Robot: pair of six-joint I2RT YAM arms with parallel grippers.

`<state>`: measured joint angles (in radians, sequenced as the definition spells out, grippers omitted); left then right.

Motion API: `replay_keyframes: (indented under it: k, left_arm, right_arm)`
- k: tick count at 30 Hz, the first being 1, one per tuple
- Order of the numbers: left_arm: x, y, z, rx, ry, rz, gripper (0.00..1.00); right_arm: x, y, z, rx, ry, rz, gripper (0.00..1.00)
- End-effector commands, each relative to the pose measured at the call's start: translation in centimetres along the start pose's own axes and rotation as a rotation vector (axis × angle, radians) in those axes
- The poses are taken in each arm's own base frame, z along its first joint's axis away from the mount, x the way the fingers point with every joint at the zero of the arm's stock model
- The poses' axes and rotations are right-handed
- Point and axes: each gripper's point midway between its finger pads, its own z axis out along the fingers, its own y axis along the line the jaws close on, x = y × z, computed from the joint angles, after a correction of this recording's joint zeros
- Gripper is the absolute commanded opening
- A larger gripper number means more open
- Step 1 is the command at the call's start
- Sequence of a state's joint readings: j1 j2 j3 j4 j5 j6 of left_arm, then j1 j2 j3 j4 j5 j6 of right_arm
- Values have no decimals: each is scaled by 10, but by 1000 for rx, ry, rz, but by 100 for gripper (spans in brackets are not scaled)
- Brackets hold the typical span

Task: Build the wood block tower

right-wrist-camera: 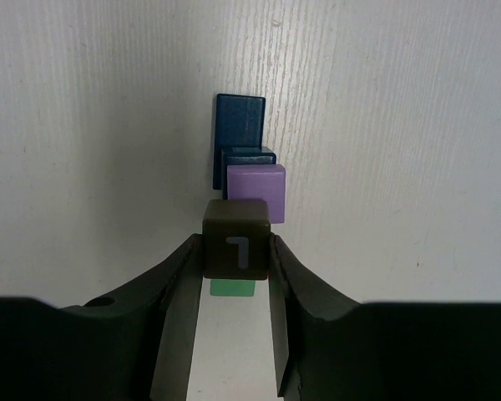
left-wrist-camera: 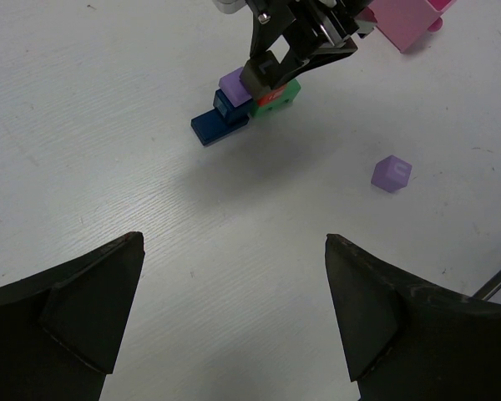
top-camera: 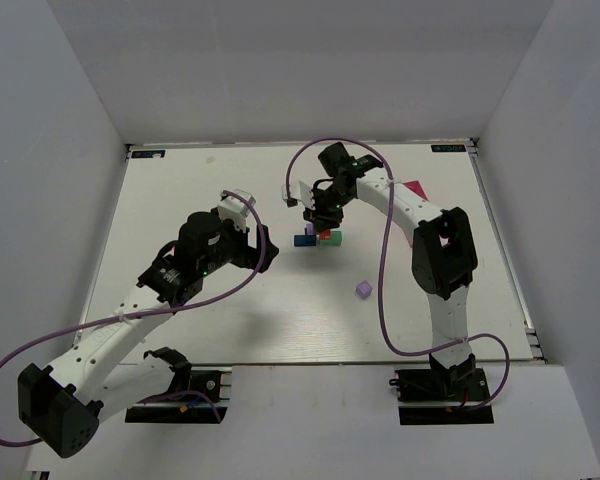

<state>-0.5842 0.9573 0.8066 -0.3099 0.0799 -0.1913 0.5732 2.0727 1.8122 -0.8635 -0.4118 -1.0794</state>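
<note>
Top view, left gripper: your left gripper (top-camera: 264, 248) hangs over the white table (top-camera: 180, 180), to the left of the blocks and apart from them.
Top view, right gripper: your right gripper (top-camera: 317, 215) sits directly above the wood block tower (top-camera: 316, 238), near the middle of the table.
Top view, loose piece: a small lilac wooden cube (top-camera: 363, 289) lies alone, right of the tower and nearer the arm bases.
Top view, tray: a pink rectangular tray (top-camera: 413, 188) shows partly behind your right arm.
Left wrist view, left gripper: its dark fingers (left-wrist-camera: 75, 309) are spread wide with only bare table between them.
Left wrist view, tower: a flat dark blue wooden block (left-wrist-camera: 205, 127) lies on the table. A second blue block (left-wrist-camera: 230, 107) stands on it, with a purple wooden block (left-wrist-camera: 234, 82) on top. A green wooden block (left-wrist-camera: 287, 93) and a red wooden block (left-wrist-camera: 271, 100) touch on the right side; you cannot tell how those two stack.
Left wrist view, loose piece: the lilac wooden cube (left-wrist-camera: 392, 173) rests well apart from the tower.
Right wrist view, right gripper: your right gripper (right-wrist-camera: 236, 246) is clamped on a dark brown wooden cube (right-wrist-camera: 236, 242) with a pale numeral on its top face.
Right wrist view, tower: the green wooden block (right-wrist-camera: 232, 288) shows as a sliver beneath the held cube; you cannot tell whether they touch. The purple wooden block (right-wrist-camera: 255, 190) sits just beyond the cube.
</note>
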Motion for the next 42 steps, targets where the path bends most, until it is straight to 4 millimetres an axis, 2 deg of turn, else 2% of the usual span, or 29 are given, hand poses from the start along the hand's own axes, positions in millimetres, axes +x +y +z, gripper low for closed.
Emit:
replay_keyframes:
  k: [1, 10, 12, 25, 42]
  left_arm:
    - [-7, -2, -5, 16, -30, 10, 100]
    - [-7, -2, -5, 16, -30, 10, 100]
    - [-7, -2, -5, 16, -30, 10, 100]
    - [-7, -2, -5, 16, -30, 10, 100]
    - [-7, -2, -5, 16, -30, 10, 100]
  right_arm:
    - [-12, -8, -7, 32, -18, -14, 10]
    - [-4, -10, -6, 38, -11, 2, 15]
    - [-9, -7, -3, 32, -14, -6, 17]
    - [-8, -6, -2, 32, -9, 0, 37]
    - [-6, -7, -2, 44, 3, 0, 48]
